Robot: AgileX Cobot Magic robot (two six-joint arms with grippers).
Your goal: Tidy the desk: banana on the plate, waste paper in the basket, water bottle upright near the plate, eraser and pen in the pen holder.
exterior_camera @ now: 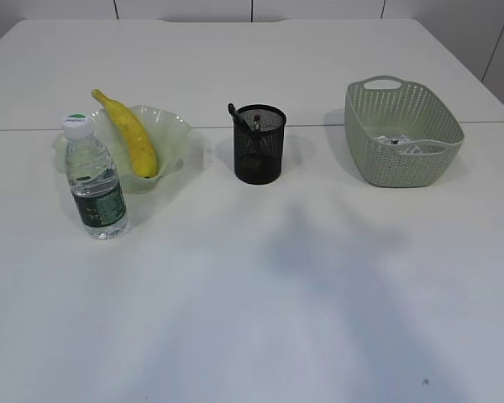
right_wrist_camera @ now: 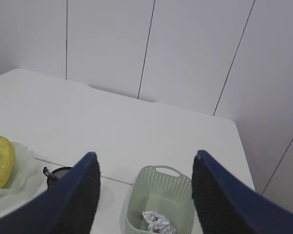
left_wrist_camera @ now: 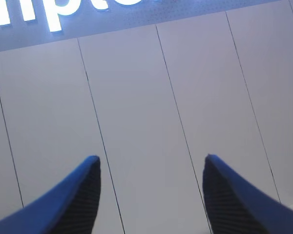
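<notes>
A: Desk looks done. Banana on the plate, water bottle upright just beside it, crumpled waste paper in the basket, pen in the mesh pen holder. Eraser: can't see it, probably inside the holder.

B: Grippers?

A: Left gripper spread, empty, aimed at the wall. Right gripper spread, empty, high above the desk.

B: Then park both arms high and clear. Don't swing near the bottle; it would tip easily.
</notes>
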